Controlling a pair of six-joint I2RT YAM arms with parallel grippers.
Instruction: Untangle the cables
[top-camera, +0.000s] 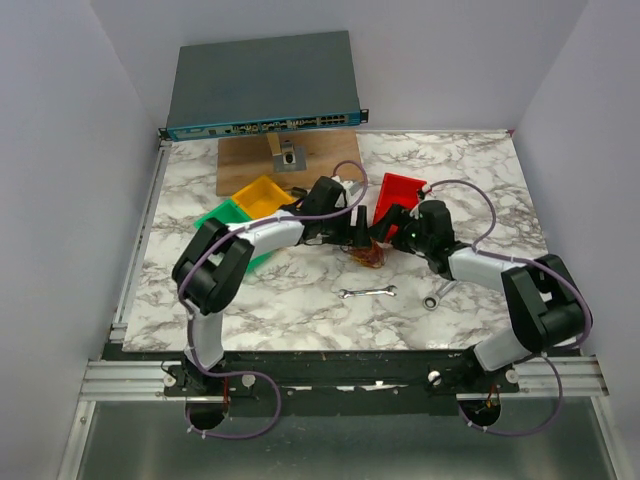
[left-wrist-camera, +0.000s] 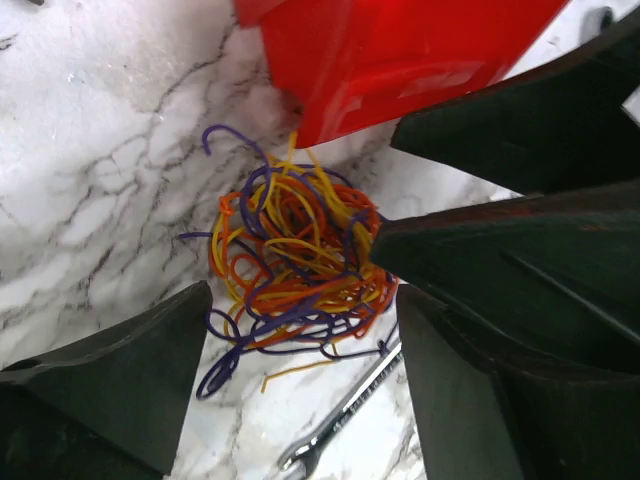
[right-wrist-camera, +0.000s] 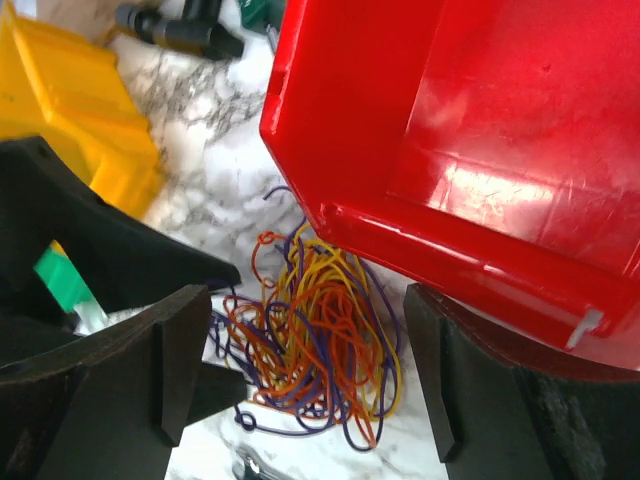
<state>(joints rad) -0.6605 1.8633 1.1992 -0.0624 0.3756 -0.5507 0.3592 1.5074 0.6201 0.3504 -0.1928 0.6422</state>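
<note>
The cables (top-camera: 370, 255) are one tangled bunch of thin orange, yellow and purple wires lying on the marble table just in front of the red bin (top-camera: 400, 195). My left gripper (top-camera: 355, 232) comes at the bunch from the left. In the left wrist view it (left-wrist-camera: 300, 385) is open, the cables (left-wrist-camera: 295, 255) just beyond its fingers. My right gripper (top-camera: 397, 236) comes in from the right. In the right wrist view it (right-wrist-camera: 310, 370) is open too, straddling the cables (right-wrist-camera: 320, 340) without pinching them. The two grippers' fingers almost meet over the bunch.
The red bin's corner (right-wrist-camera: 400, 230) overhangs the bunch's far edge. A yellow bin (top-camera: 262, 195) and a green bin (top-camera: 225, 220) stand to the left. A small wrench (top-camera: 368, 292) lies just in front of the cables, another tool (top-camera: 437, 297) to its right. A wooden board (top-camera: 290, 160) and network switch (top-camera: 262, 85) sit behind.
</note>
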